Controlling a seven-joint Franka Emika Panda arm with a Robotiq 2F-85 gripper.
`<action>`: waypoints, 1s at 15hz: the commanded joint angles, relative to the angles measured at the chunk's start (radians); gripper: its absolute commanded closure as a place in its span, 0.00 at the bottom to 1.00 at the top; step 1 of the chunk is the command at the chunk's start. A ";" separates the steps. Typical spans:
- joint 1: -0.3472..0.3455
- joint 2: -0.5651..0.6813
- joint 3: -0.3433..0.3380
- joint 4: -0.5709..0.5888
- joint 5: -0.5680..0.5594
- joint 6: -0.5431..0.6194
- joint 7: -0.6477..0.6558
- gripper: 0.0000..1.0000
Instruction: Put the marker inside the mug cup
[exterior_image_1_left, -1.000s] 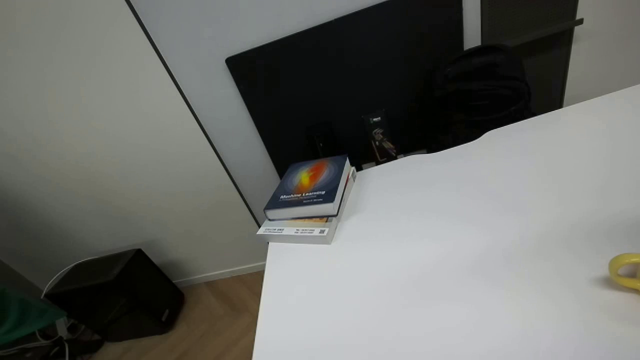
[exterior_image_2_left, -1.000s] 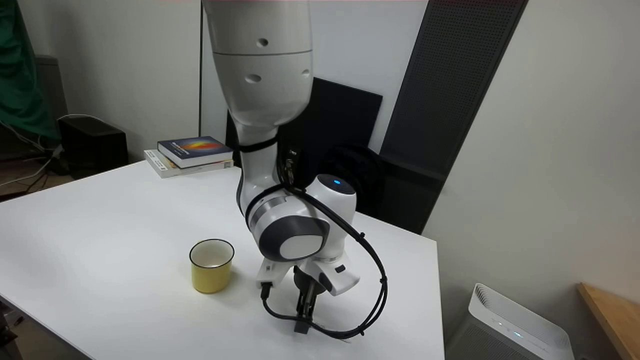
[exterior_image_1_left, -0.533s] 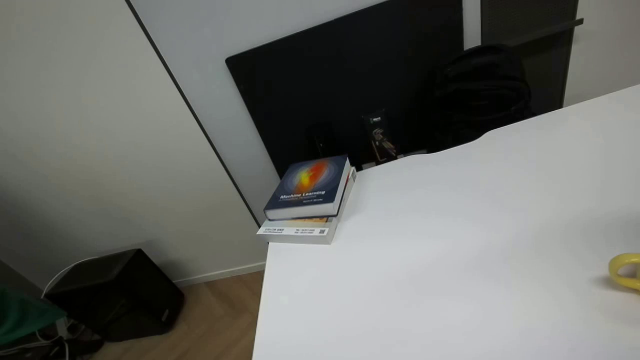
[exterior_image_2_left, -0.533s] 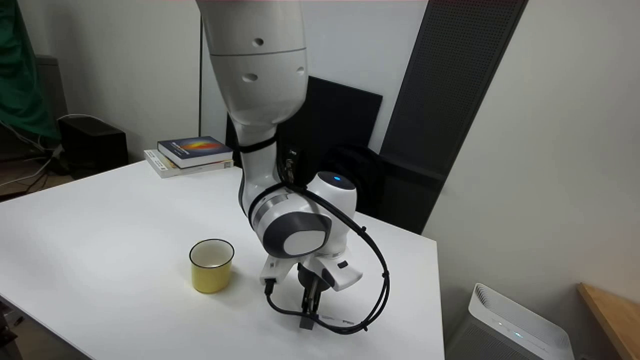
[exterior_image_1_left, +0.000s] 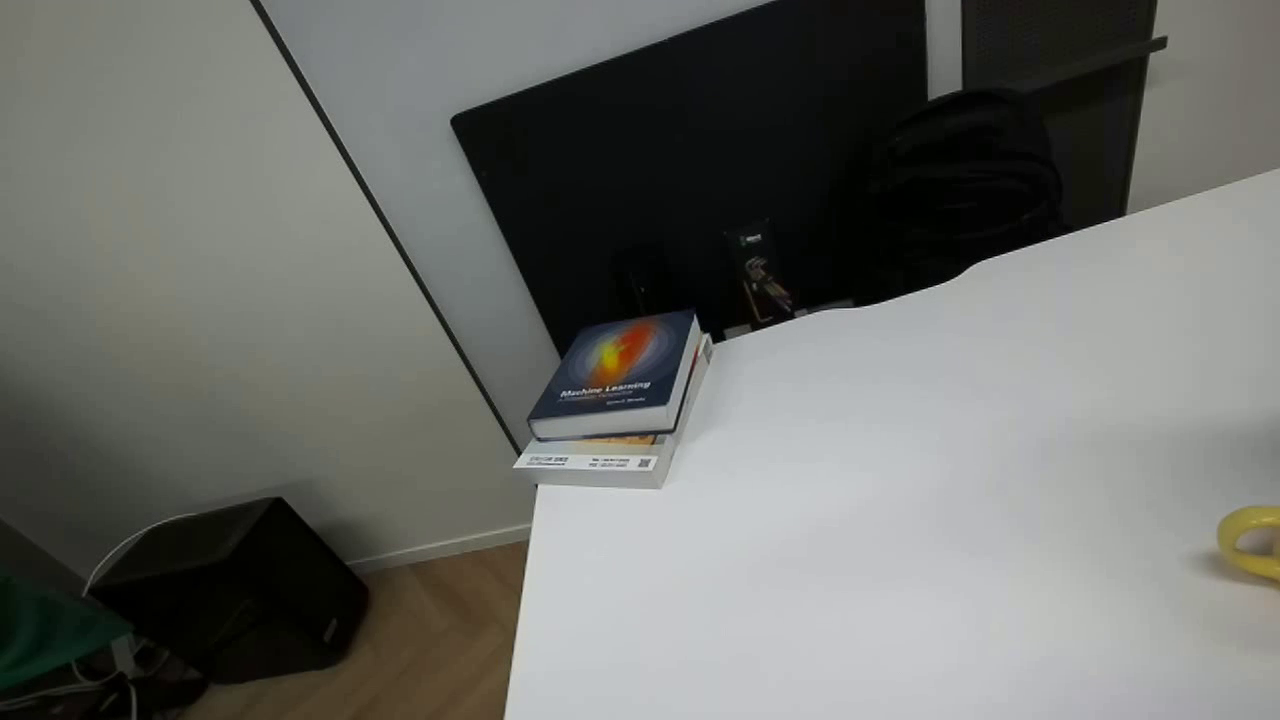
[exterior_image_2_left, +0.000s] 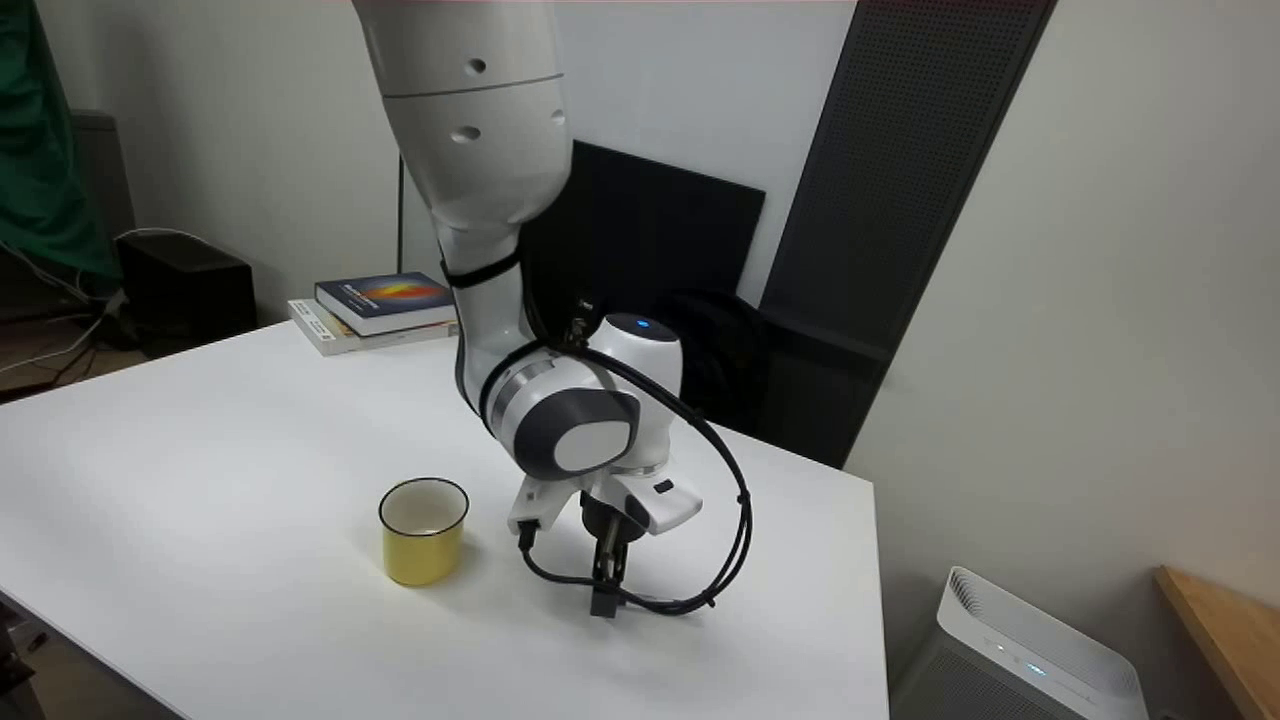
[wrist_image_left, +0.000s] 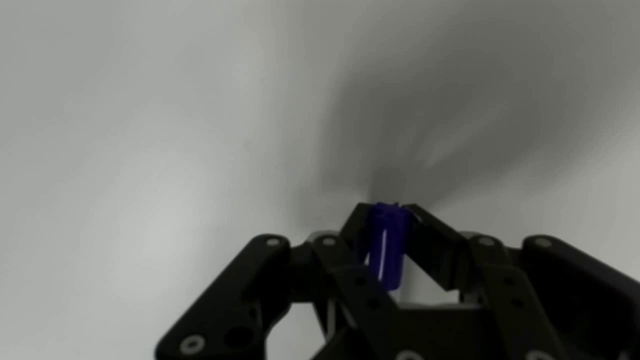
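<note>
Our hand (wrist_image_left: 388, 216) is closed on the marker (wrist_image_left: 389, 257), at its dark blue part, seemingly just above the table (exterior_image_2_left: 250, 480). I judge the marker light, stiff and rather slippery; a hold near one end should suit the upright mug (exterior_image_2_left: 423, 557). White, smooth-looking table carries also two books (exterior_image_1_left: 615, 390); behind, a black box (exterior_image_1_left: 250, 590) stands on the floor (exterior_image_1_left: 450, 620).

- Both exterior views look down from different angles, sharing table (exterior_image_1_left: 850, 560) and books (exterior_image_1_left: 615, 400).
- In an exterior view, the arm (exterior_image_2_left: 492, 320) stands nearer.
- The wrist view looks closely past the gripper (wrist_image_left: 389, 220).
</note>
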 joint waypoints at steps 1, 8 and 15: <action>0.047 -0.041 -0.025 -0.013 -0.026 -0.025 0.042 0.94; 0.056 -0.120 -0.006 -0.016 -0.037 -0.079 0.032 0.94; 0.034 -0.234 0.026 -0.022 -0.056 -0.228 0.023 0.94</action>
